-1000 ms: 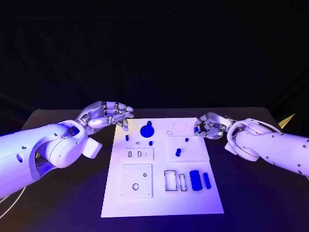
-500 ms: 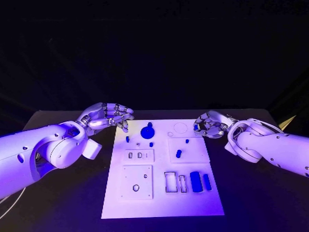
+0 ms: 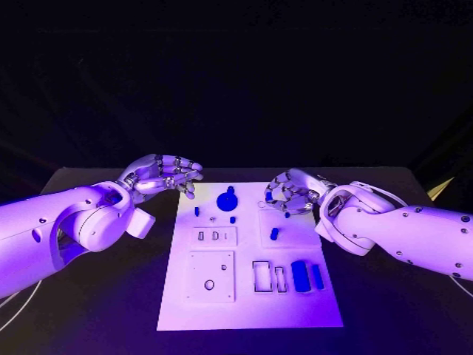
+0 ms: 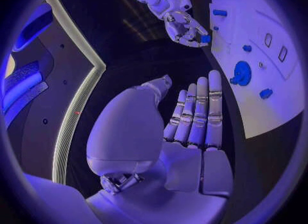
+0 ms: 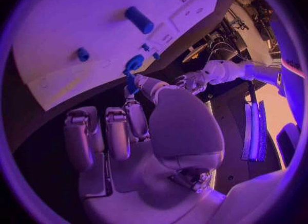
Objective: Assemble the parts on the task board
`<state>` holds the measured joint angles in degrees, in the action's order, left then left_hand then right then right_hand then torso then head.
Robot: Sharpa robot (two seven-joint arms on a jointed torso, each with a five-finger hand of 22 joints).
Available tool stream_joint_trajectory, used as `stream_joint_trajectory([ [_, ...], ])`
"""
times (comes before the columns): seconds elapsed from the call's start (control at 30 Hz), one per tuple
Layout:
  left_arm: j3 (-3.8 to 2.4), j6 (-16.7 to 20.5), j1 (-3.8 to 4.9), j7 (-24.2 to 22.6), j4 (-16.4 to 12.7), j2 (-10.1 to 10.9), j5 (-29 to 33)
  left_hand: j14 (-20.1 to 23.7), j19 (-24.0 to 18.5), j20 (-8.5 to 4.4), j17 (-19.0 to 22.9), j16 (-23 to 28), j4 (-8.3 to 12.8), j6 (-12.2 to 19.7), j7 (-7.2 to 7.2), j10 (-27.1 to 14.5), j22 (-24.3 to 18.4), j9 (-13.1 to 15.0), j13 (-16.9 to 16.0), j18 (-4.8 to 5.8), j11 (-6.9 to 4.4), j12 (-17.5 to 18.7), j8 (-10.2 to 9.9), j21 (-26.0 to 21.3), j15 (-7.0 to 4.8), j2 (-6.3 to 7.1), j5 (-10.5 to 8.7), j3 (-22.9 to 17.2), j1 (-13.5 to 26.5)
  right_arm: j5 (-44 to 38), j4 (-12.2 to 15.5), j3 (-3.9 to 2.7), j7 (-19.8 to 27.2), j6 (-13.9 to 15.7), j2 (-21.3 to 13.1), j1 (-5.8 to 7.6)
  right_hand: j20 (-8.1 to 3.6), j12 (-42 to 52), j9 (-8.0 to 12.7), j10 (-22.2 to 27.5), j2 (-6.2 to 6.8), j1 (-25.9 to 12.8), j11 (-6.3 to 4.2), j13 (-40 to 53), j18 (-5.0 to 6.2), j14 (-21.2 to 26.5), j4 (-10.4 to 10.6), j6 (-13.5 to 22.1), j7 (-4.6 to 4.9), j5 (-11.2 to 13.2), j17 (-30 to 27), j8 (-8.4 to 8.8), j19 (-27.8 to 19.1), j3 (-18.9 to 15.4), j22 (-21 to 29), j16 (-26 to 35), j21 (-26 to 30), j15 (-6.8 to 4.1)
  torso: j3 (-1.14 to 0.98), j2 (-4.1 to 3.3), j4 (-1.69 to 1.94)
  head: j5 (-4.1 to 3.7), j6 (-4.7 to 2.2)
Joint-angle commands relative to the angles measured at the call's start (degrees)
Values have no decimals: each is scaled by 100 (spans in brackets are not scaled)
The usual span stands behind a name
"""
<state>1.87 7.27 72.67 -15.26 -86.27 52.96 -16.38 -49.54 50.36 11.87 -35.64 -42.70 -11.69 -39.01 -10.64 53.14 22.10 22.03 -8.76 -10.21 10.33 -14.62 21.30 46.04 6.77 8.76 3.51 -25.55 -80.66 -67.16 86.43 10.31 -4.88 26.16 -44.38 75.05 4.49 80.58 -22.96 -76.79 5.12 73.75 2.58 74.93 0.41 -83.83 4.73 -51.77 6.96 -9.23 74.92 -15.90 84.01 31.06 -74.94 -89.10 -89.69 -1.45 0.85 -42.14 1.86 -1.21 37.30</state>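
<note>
Nearest you, the task board (image 3: pixel 247 310) lies flat in the middle of the frame on the black table (image 3: pixel 396 310). Nothing on it has shifted in the last second.

Near row, lower right of the board: the blue cylinder (image 3: pixel 298 271) and the slim blue bar (image 3: pixel 316 276) lie loose beside two empty slots (image 3: pixel 260 275). Neither is seated yet.

Mid-board: a short blue piece (image 3: pixel 273 234) lies right of centre, untouched.

Far end: the round blue part (image 3: pixel 227 199) sits top centre, with small blue pegs (image 3: pixel 197 211) just below and left of it.

The change is the right hand (image 3: pixel 290 194). It has come in from off the board's upper right corner and now hovers over the far right section, just right of the round blue part. Its fingers are curled, and both wrist views show a small blue part (image 5: pixel 130 84) at the fingertips. I read that as pinched between thumb and finger, but contact is hard to confirm.

The left hand (image 3: pixel 168 176) hasn't moved. It's parked off the board's upper left corner, loosely spread and holding nothing.

My read: you're in the carry-to-socket phase for that one part and insertion isn't started. Most of the assembly is still ahead. Next you need to line it up over its hole before descending.
</note>
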Motion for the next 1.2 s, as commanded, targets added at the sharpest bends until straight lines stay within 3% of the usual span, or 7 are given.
stream_joint_trajectory([
  [0.03, 8, -87, 1, -56, 50, -36, 97, 6, -29, -9, 5, 33, 31, 23, -387, -24, -4, 6, 5, -36, 20, -10, -28, -23, -12, -42, -20, 9, -3, -410, 109, -1, -538, 307, 136, -32, -15, -20, -178, 39, -36, -13, -13, 82, -32, -577, -41, 12, 2, -17, 1347, -150, 582, 8, -1482, -2, 0, -19, 15, 51, -5, 55, 43],
  [0.17, 26, 20, 1, -57, 100, -76, 199, 1, -25, -9, 12, 46, 40, 26, -385, -28, -12, 5, 7, -36, 20, -9, -30, -29, -12, -41, -19, 7, -9, -569, 265, 6, -820, 501, 310, -78, -15, -21, -181, 40, -33, -18, -10, 81, -30, -574, -42, 13, 6, -16, 1334, -154, 580, 6, -1478, 6, 5, -17, 40, 86, 7, 50, 65],
  [0.27, 39, 92, 1, -53, 118, -102, 261, -1, -24, -9, 13, 48, 42, 26, -385, -27, -13, 6, 7, -37, 19, -10, -29, -30, -13, -45, -18, 4, -13, -673, 367, 17, -1001, 620, 408, -124, -10, -27, -186, 47, -15, -36, 0, 75, -28, -571, -44, 23, 18, -10, 1321, -163, 575, -5, -1471, 13, 14, -10, 61, 115, 0, 103, 76],
  [0.6, 56, 235, 1, -53, 208, -231, 421, -4, -21, -9, 17, 55, 44, 27, -387, -29, -17, 6, 9, -37, 20, -9, -30, -33, -13, -49, -18, 1, -14, -1024, 417, 56, -1260, 675, 797, -336, -5, -23, -191, 40, -6, -60, 8, 84, -28, -572, -37, 34, 26, -6, 1325, -172, 575, -14, -1472, 11, 13, -3, 92, 177, -28, 189, 140],
  [0.87, 59, 254, 0, -56, 234, -280, 478, -7, -15, -9, 19, 59, 45, 32, -391, -35, -19, 5, 10, -37, 23, -7, -33, -33, -12, -50, -18, 2, -13, -1089, 302, 77, -1377, 641, 1023, -504, 0, -19, -195, 33, 16, -89, 13, 90, -30, -571, -31, 41, 30, -5, 1321, -182, 579, -29, -1477, 13, 7, 3, 93, 183, -10, 228, 141],
  [1.2, 62, 239, 0, -33, 249, -302, 834, -10, -7, -9, 20, 61, 46, 35, -393, -38, -19, 5, 11, -37, 24, -7, -34, -29, -12, -50, -19, 2, -13, -1218, 79, 116, -1403, 608, 1290, -617, 1, -23, -196, 40, 18, -97, 15, 83, -27, -569, -29, 43, 31, -7, 1313, -185, 573, -31, -1468, 18, 17, 4, 86, 171, -27, 318, 171],
])
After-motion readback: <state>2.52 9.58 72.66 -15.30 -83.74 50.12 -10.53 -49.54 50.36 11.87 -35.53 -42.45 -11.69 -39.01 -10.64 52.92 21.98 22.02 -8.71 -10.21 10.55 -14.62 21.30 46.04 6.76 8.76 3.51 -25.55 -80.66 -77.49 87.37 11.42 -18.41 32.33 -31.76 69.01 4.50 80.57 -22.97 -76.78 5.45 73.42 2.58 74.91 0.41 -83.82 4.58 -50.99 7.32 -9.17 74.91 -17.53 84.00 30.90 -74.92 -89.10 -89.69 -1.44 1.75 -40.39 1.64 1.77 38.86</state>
